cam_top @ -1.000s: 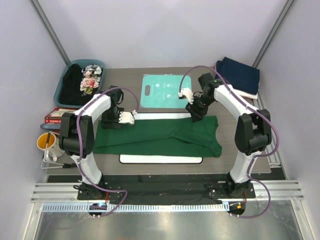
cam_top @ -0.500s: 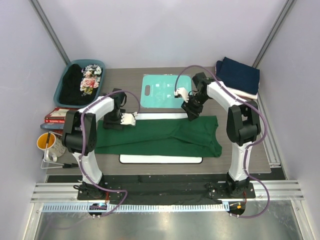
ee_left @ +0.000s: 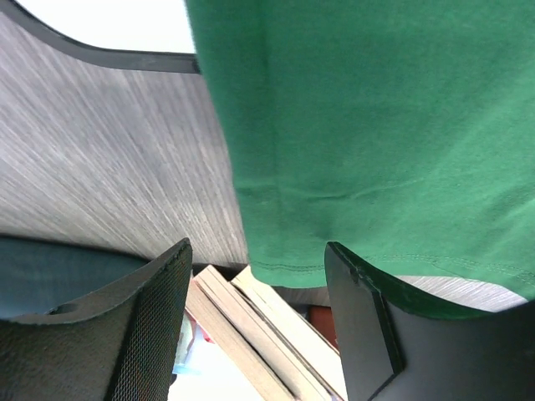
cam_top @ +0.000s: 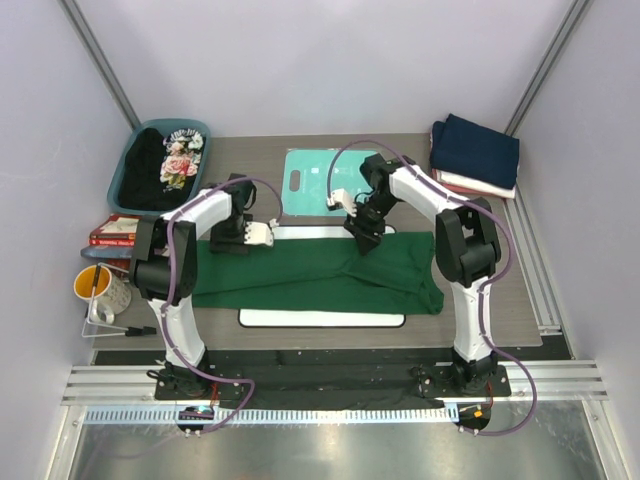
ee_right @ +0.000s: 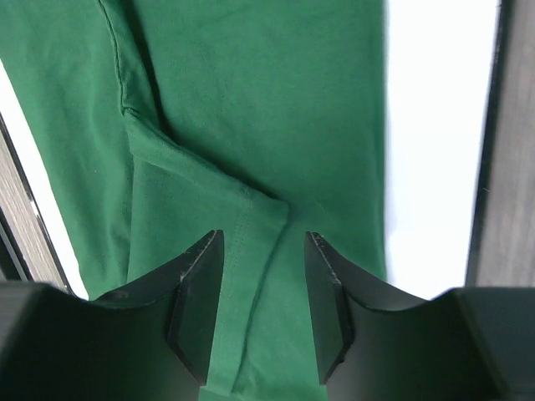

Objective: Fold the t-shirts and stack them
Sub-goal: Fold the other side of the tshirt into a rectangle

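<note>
Found dark green t-shirt spread flat on the surface, partly over a whiteboard. Saw left fingers parted above its left hem, clasping nothing. Saw right fingers parted astride a sleeve fold near its far edge, likewise empty. Logged navy folded t-shirt far right, floral one in bin far left.

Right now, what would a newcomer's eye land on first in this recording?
The dark green t-shirt is spread flat across the middle of the table, with both arms bent over its far edge. The left gripper is open at the shirt's left end, and the right gripper is open near the middle. Next come the floral-print shirt in the teal basket at far left and the folded navy shirt at far right.
</note>
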### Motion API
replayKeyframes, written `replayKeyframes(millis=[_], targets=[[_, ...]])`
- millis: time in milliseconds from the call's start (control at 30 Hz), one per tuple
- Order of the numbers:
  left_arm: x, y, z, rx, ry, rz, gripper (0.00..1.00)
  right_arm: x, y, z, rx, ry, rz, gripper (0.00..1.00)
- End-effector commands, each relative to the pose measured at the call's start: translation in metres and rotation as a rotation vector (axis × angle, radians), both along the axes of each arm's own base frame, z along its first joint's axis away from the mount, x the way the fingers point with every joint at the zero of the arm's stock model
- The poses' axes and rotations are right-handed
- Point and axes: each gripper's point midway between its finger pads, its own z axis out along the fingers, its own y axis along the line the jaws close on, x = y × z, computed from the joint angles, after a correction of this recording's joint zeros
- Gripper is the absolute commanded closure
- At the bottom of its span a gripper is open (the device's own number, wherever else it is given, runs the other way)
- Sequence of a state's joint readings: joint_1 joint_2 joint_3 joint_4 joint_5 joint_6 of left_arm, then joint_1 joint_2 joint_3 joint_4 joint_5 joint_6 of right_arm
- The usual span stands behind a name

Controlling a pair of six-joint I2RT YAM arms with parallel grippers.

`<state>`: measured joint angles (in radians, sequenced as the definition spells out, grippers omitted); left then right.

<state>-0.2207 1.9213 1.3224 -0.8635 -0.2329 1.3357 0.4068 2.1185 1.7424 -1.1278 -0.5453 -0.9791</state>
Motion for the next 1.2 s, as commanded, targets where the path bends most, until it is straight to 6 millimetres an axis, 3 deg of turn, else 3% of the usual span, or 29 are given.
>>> replayKeyframes(millis=[0, 367, 567, 667, 700, 733, 800, 1167], targets=[[0.013, -0.002, 0.008, 0.0, -0.041, 0.01, 0.35, -0.001, 0.008, 0.002, 0.029, 0.008, 0.037, 0.51], [0.018, -0.004, 0.008, -0.005, -0.039, 0.003, 0.36, 0.012, 0.019, -0.014, 0.023, 0.005, 0.043, 0.49], [0.018, -0.004, 0.006, -0.002, -0.035, 0.0, 0.36, -0.001, 0.022, -0.019, -0.001, 0.02, 0.101, 0.53], [0.021, -0.003, 0.007, -0.001, -0.042, -0.004, 0.37, -0.013, 0.018, -0.02, -0.025, 0.029, 0.144, 0.65], [0.022, -0.003, 0.007, 0.001, -0.043, -0.004, 0.37, -0.017, 0.017, -0.019, -0.031, 0.034, 0.149, 0.72], [0.023, -0.004, 0.007, 0.0, -0.045, -0.005, 0.37, -0.019, 0.016, -0.018, -0.034, 0.035, 0.156, 0.87], [0.024, -0.004, 0.004, 0.0, -0.039, -0.004, 0.37, -0.023, 0.015, -0.016, -0.037, 0.043, 0.167, 0.98], [0.031, -0.009, 0.004, -0.006, -0.043, -0.02, 0.37, -0.05, 0.005, 0.03, -0.062, 0.05, 0.218, 0.99]])
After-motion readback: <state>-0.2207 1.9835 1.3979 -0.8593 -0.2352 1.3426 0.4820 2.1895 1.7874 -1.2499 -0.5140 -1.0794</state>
